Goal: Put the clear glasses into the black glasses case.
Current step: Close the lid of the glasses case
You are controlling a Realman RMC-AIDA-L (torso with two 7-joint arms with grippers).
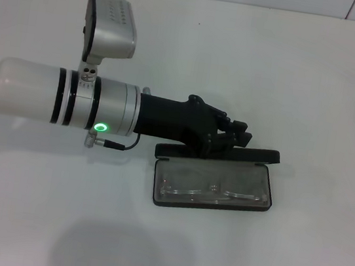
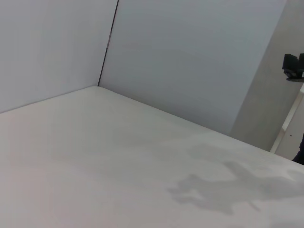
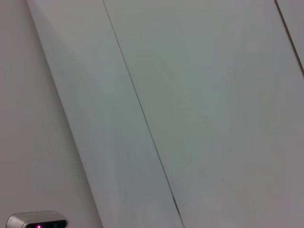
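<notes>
The black glasses case point(image 1: 213, 208) lies open on the white table just right of centre in the head view. Its grey-lined base faces up and its lid point(image 1: 263, 156) stands raised along the far side. The clear glasses point(image 1: 212, 191) lie inside the base, folded and faint against the lining. My left gripper point(image 1: 240, 134) reaches in from the left, low over the left and middle part of the lid, at or touching its top edge. The right gripper is out of view. Neither wrist view shows the case or the glasses.
The left arm's white forearm point(image 1: 51, 92) and its wrist camera housing point(image 1: 110, 21) span the left half of the table. White wall panels rise at the back. The left wrist view shows bare table, walls and a dark fixture point(image 2: 294, 66) at the edge.
</notes>
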